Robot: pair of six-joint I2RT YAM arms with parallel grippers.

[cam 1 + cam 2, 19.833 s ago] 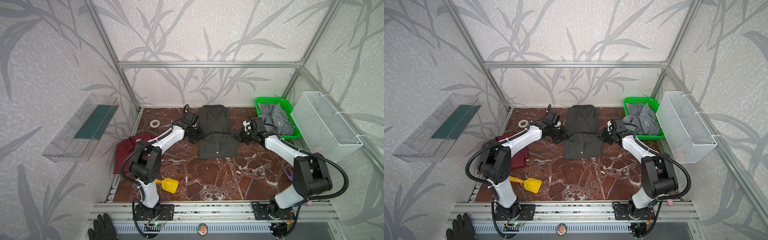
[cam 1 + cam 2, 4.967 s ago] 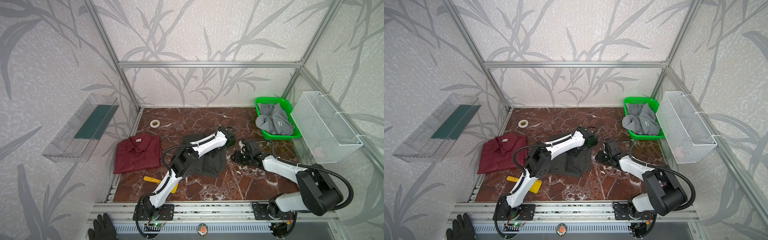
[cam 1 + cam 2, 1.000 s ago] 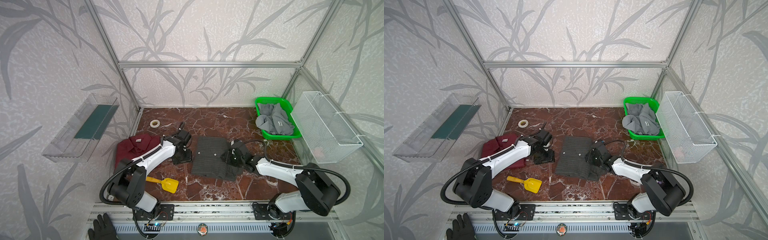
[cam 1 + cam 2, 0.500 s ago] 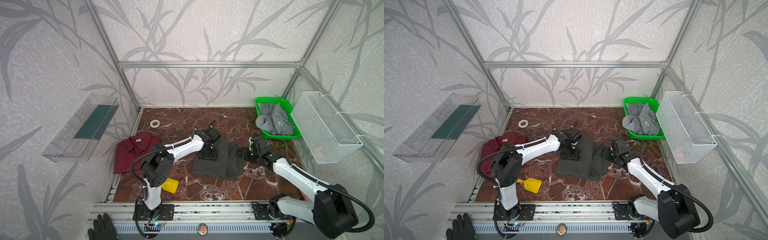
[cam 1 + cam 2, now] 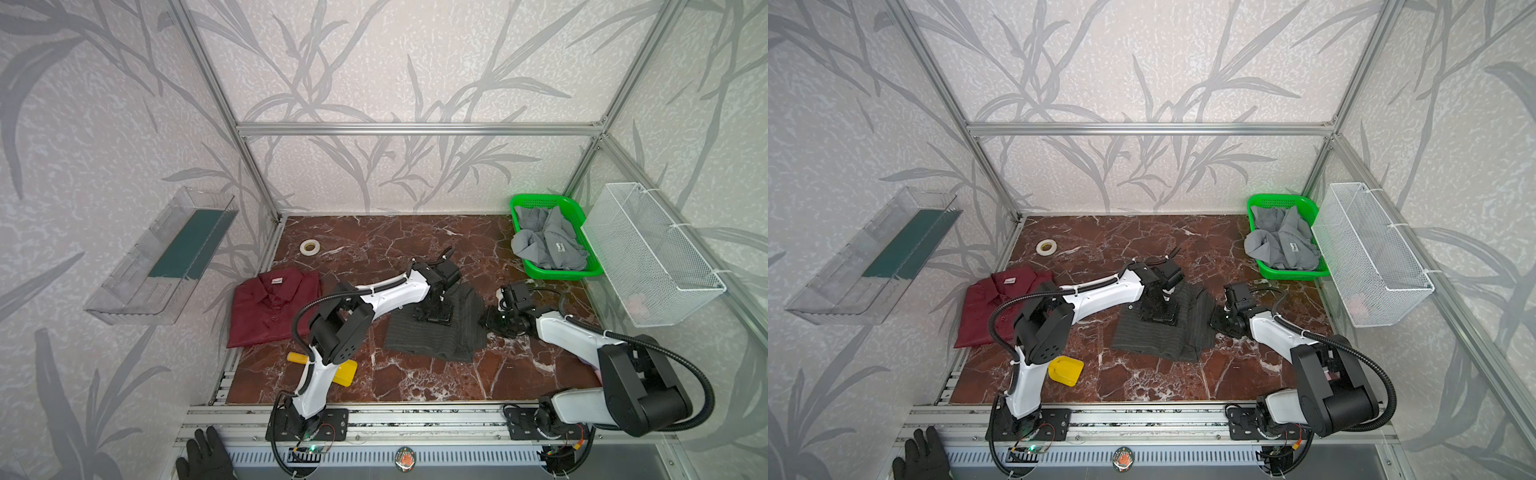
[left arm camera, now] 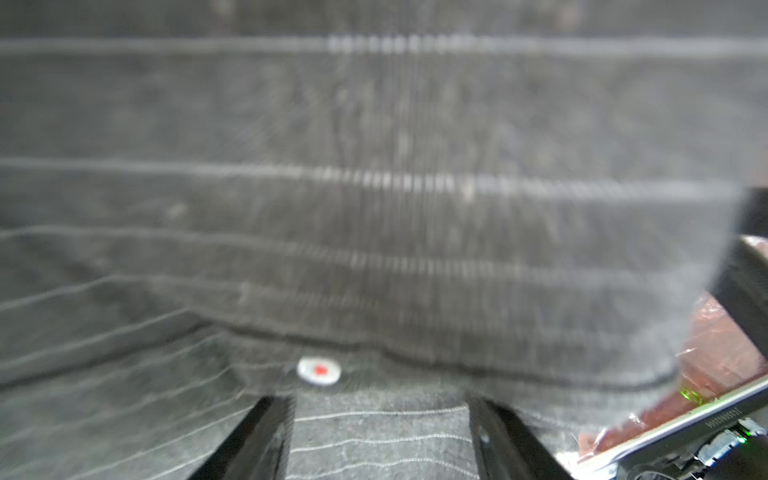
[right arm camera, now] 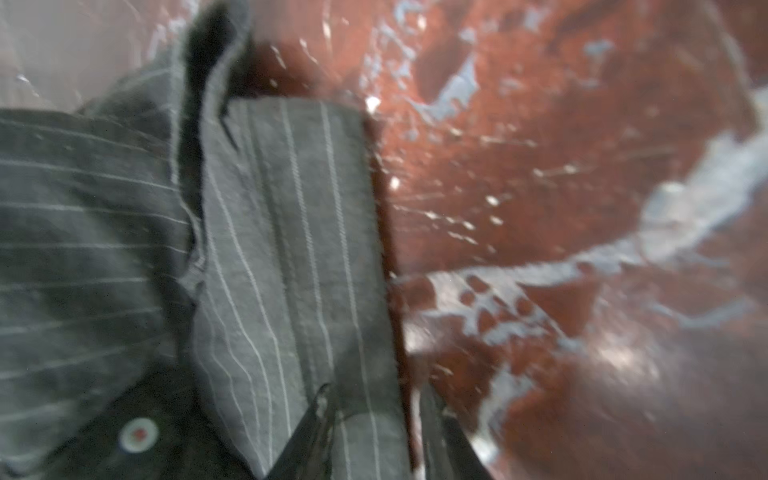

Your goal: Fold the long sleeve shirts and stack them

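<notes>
The charcoal pinstriped shirt lies partly folded mid-table, its right part doubled over. My left gripper points down onto its middle, open, with striped cloth and a white button between the fingers. My right gripper sits low at the shirt's right edge. Its fingers stand narrowly apart astride a flat strip of the shirt's edge. The maroon shirt lies folded at the left. The light grey shirt is crumpled in the green basket.
A tape roll lies at the back left. A yellow scoop sits near the front behind the left arm. A white wire basket hangs on the right wall and a clear tray on the left wall.
My left gripper came from the shirt's left side onto its middle. My right gripper drew back to the shirt's right edge, and its fingers have narrowed. The shirt's right part now lies folded over.
</notes>
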